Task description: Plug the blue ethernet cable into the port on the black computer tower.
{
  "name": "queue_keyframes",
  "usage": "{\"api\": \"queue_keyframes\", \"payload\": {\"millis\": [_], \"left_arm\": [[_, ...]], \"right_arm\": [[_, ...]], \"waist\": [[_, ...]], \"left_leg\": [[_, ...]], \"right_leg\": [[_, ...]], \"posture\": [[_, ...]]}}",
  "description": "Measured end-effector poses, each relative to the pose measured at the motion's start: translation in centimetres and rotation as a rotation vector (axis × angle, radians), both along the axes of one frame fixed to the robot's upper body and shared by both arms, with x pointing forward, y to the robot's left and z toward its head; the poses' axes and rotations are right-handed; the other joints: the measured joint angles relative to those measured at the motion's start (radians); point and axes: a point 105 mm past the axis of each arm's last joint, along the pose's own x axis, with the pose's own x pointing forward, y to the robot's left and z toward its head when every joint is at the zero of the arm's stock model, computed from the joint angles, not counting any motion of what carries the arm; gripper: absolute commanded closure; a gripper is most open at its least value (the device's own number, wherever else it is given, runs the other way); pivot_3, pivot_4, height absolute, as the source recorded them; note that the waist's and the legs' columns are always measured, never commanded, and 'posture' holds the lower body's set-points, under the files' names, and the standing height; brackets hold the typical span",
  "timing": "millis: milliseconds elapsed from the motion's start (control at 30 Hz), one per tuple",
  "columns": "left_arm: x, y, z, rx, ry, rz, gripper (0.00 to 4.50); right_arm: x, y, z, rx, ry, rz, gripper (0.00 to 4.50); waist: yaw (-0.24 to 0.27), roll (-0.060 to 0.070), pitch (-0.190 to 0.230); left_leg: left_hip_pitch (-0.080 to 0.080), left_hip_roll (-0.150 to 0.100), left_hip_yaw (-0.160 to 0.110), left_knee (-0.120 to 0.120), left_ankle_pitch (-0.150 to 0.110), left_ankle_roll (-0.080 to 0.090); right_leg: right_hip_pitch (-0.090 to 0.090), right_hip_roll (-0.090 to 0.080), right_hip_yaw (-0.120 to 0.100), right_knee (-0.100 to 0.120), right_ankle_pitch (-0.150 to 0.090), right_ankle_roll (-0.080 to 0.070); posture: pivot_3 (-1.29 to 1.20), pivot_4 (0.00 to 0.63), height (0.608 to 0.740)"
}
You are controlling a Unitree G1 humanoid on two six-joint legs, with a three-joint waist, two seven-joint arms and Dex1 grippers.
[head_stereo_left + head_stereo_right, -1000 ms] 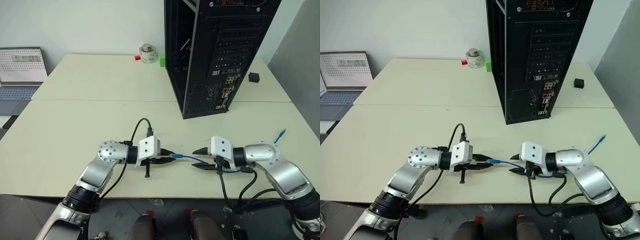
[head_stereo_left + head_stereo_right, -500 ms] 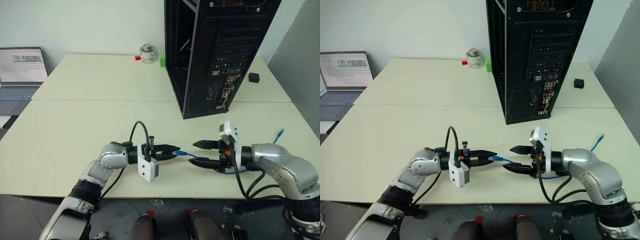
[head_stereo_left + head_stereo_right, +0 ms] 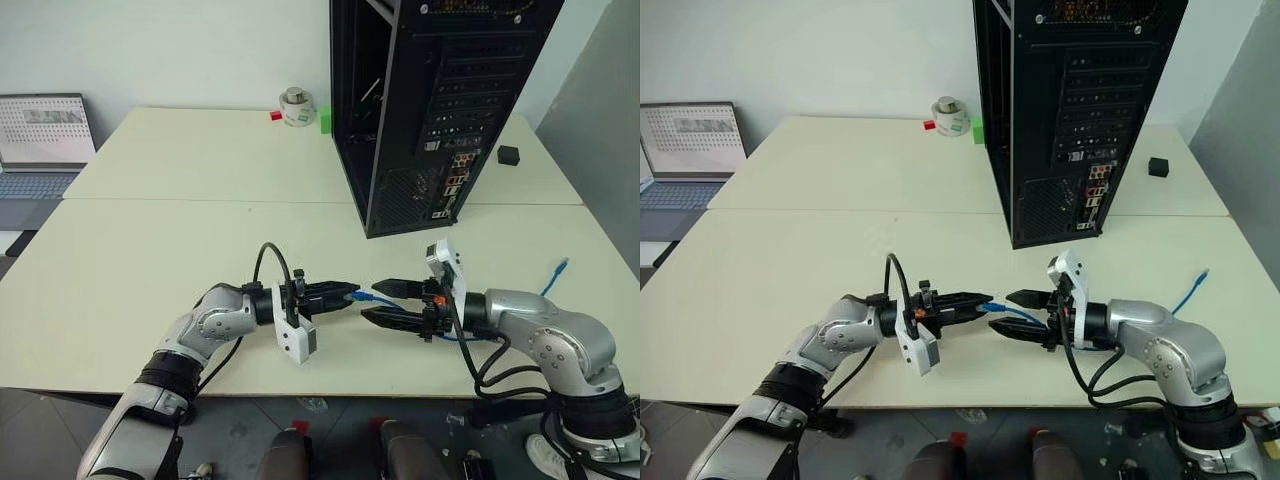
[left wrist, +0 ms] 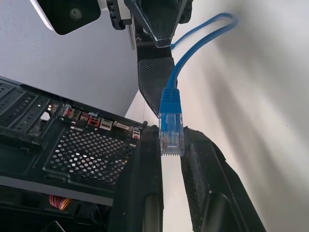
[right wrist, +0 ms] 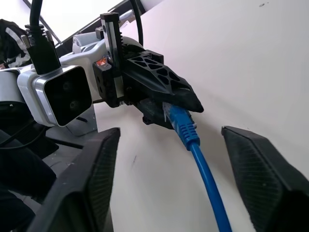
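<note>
**A:** The blue ethernet cable [image 3: 372, 297], where is it?

**B:** Low over the front of the desk [image 3: 150, 240], between my two arms. My left end effector [image 4: 170, 145] is closed on its clear plug, pinched between both fingers. The cord runs from there toward my right side, and its far plug lies on the desk near the right edge.

**A:** What changed in the last second?

**B:** Both wrists rolled. A second ago the white camera housings sat on top; now the left one hangs below and the right one stands up. My right end effector [image 3: 378, 301] has also moved in toward the left one, and its fingers have spread, one above and one below the cord just behind the plug. They are open and hold nothing.

**A:** Meaning what for the job?

**B:** I judge this a handover or regrip, so the plug can be held in a better attitude for pushing in. The black computer tower [image 3: 440, 100] stands well apart at the back of the desk, its rear panel facing me. The port [image 3: 452, 180] in its connector cluster is untouched.

**A:** Count things for me.

**B:** One blue cable with two plugs, one tower, two end effectors. Besides these: one laptop [image 3: 42, 140] at the far left, one small black box [image 3: 508, 154] right of the tower, and a little cluster of a round white object, a red piece and a green piece [image 3: 297, 110] behind it
</note>
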Motion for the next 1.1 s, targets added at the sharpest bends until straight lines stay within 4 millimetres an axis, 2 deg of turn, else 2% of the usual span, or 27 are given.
{"api": "queue_keyframes", "payload": {"millis": [100, 233, 400, 967, 1033, 1100], "left_arm": [[-0.07, -0.04, 0.03, -0.002, -0.008, -0.005, 4.20], [-0.16, -0.10, -0.03, -0.005, -0.013, -0.009, 4.20], [-0.13, -0.11, 0.04, -0.014, -0.018, -0.006, 4.20], [0.07, -0.23, -0.19, -0.018, -0.045, 0.013, 4.21], [0.12, -0.23, -0.19, -0.024, -0.038, 0.016, 3.50], [0.37, -0.14, -0.13, -0.035, -0.026, 0.030, 3.09]], "right_arm": [[0.09, 0.04, 0.07, 0.000, -0.002, -0.003, 2.48], [0.33, 0.04, -0.01, 0.004, 0.005, -0.012, 3.22], [0.58, -0.01, 0.04, 0.002, 0.004, -0.023, 4.48], [0.81, -0.11, -0.08, 0.004, 0.021, -0.030, 4.50], [0.82, -0.12, -0.06, 0.004, 0.021, -0.031, 4.50], [0.72, -0.01, 0.06, 0.013, 0.023, -0.020, 4.50]], "waist": [[0.000, 0.000, 0.000], [0.000, 0.000, 0.000], [0.000, 0.000, 0.000], [0.000, 0.000, 0.000], [0.000, 0.000, 0.000], [0.000, 0.000, 0.000]], "left_leg": [[0.000, 0.000, 0.000, 0.000, 0.000, 0.000], [0.000, 0.000, 0.000, 0.000, 0.000, 0.000], [0.000, 0.000, 0.000, 0.000, 0.000, 0.000], [-0.001, 0.000, 0.000, 0.000, 0.000, 0.000], [-0.001, 0.000, 0.000, 0.000, 0.000, 0.000], [-0.001, 0.000, 0.000, 0.000, 0.000, 0.000]], "right_leg": [[0.000, 0.000, 0.000, 0.000, 0.000, 0.000], [0.000, 0.000, -0.001, 0.000, 0.000, 0.000], [0.000, 0.000, -0.001, 0.000, 0.000, 0.000], [0.000, 0.000, -0.002, 0.000, 0.000, 0.000], [0.000, 0.000, -0.002, 0.000, 0.000, 0.000], [0.000, 0.000, -0.002, 0.000, 0.000, 0.000]], "posture": [[0.00, 0.150, 0.740], [0.00, 0.150, 0.740], [0.00, 0.150, 0.740], [0.00, 0.150, 0.740], [0.00, 0.150, 0.740], [0.00, 0.150, 0.740]]}}
